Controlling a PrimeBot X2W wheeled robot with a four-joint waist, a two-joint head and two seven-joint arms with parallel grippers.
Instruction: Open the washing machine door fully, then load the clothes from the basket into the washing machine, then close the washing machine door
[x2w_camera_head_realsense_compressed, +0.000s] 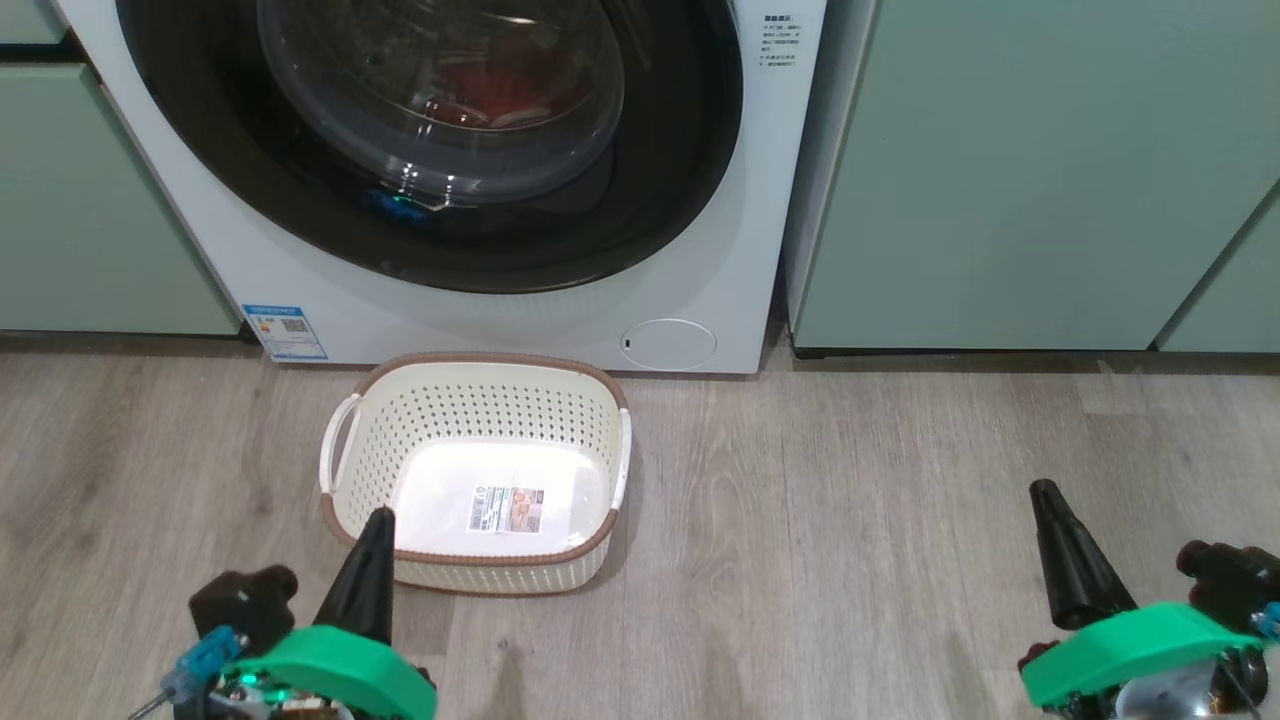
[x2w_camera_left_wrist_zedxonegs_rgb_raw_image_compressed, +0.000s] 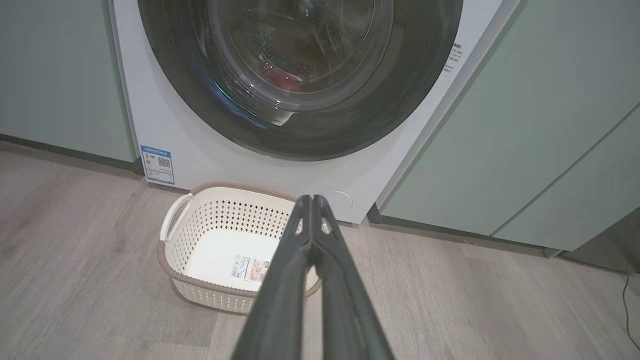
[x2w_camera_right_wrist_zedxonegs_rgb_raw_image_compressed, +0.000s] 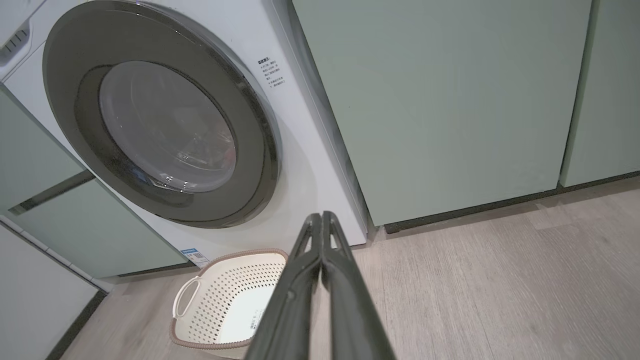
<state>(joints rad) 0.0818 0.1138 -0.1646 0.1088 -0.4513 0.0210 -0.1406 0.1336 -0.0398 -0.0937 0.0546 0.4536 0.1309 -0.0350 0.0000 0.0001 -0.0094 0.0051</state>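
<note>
The white washing machine (x2w_camera_head_realsense_compressed: 700, 290) stands ahead with its black-rimmed round door (x2w_camera_head_realsense_compressed: 690, 150) shut flat against the front. Red clothes (x2w_camera_head_realsense_compressed: 490, 90) show through the domed glass, inside the drum. On the floor before the machine sits the cream perforated basket (x2w_camera_head_realsense_compressed: 470, 400), holding nothing but a label sticker on its base. My left gripper (x2w_camera_head_realsense_compressed: 378, 520) is shut, low at the basket's near left corner. My right gripper (x2w_camera_head_realsense_compressed: 1045, 492) is shut too, off to the right over bare floor. The left wrist view shows the shut gripper (x2w_camera_left_wrist_zedxonegs_rgb_raw_image_compressed: 312, 200) before the basket (x2w_camera_left_wrist_zedxonegs_rgb_raw_image_compressed: 225, 215); the right wrist view likewise (x2w_camera_right_wrist_zedxonegs_rgb_raw_image_compressed: 320, 217).
Pale green cabinets (x2w_camera_head_realsense_compressed: 1030, 170) flank the washer on both sides, the left one (x2w_camera_head_realsense_compressed: 90, 200) close to the machine. Wood-look floor (x2w_camera_head_realsense_compressed: 850, 520) stretches open to the right of the basket. A round service flap (x2w_camera_head_realsense_compressed: 668, 343) sits low on the washer front.
</note>
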